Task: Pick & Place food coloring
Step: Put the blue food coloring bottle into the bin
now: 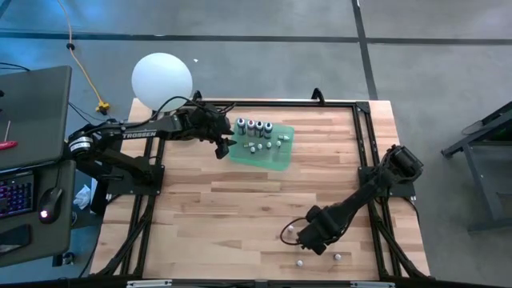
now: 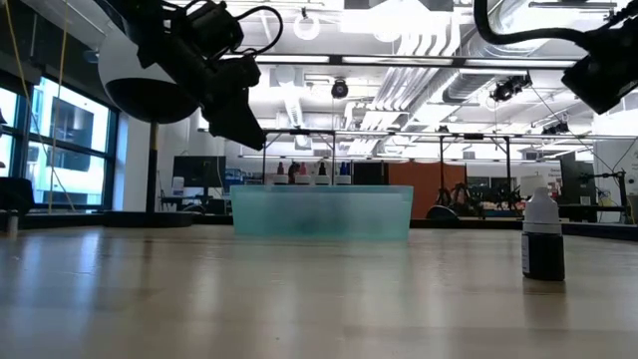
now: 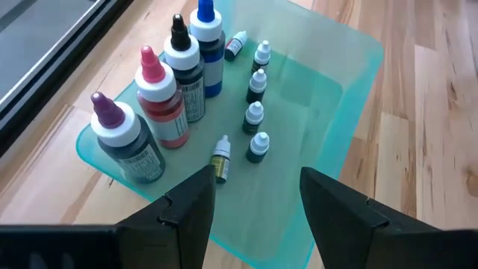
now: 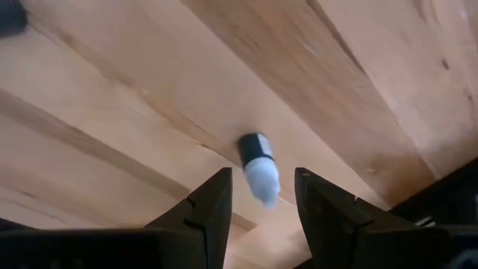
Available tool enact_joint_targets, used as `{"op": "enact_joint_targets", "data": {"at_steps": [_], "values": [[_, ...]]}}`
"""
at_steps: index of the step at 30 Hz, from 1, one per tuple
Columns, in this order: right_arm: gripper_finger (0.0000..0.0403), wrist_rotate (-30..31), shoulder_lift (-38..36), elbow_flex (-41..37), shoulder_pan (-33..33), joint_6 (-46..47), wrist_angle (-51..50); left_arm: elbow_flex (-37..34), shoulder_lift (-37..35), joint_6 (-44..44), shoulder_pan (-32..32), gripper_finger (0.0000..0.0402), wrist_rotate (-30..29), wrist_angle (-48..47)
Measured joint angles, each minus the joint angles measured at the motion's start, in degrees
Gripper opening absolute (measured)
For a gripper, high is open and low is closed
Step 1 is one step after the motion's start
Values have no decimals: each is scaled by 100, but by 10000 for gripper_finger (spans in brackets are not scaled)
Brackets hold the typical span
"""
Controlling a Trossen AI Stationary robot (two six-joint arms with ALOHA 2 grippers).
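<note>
Both sets of jaws stand apart with nothing between them. On the left gripper (image 3: 255,213) the gap is wide, and it hangs above the teal tray (image 1: 276,160) at that tray's 9 o'clock edge, over the table's 11 o'clock area in the high view. Inside the tray, four larger food coloring bottles stand upright in a row: a purple-topped bottle (image 3: 125,140), a pink-topped bottle (image 3: 160,106), a black-topped bottle (image 3: 184,72) and a blue-topped bottle (image 3: 207,46). Beside that row, four small white-capped bottles (image 3: 256,95) stand in a line, while a yellow-labelled small bottle (image 3: 220,158) lies on its side closest to the left fingers and another small bottle (image 3: 237,44) lies tipped near the blue-topped one.

Down at the table's 5 o'clock area, the right gripper (image 4: 262,211) hovers with its fingers parted over a small dark bottle with a white cap (image 4: 256,167), which stands upright on the wooden table (image 1: 240,208), just ahead of the fingertips and not touched. A few more small bottles sit loose near that gripper in the high view (image 1: 338,257). One small bottle (image 2: 543,233) stands upright on the table in the low view. A large white globe (image 1: 162,78) sits at the table's 11 o'clock corner, behind the left arm.
</note>
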Motion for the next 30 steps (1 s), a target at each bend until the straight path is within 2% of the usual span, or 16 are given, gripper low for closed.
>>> {"op": "enact_joint_targets", "data": {"at_steps": [14,24,30], "values": [[138,-121,0,0,177,630,16,7,0,-2,0,193,109,-4],[137,174,0,-7,267,922,8,9,0,-2,0,193,138,-9],[137,-192,2,-618,330,1290,607,9,-1,-2,-1,193,143,-24]]}}
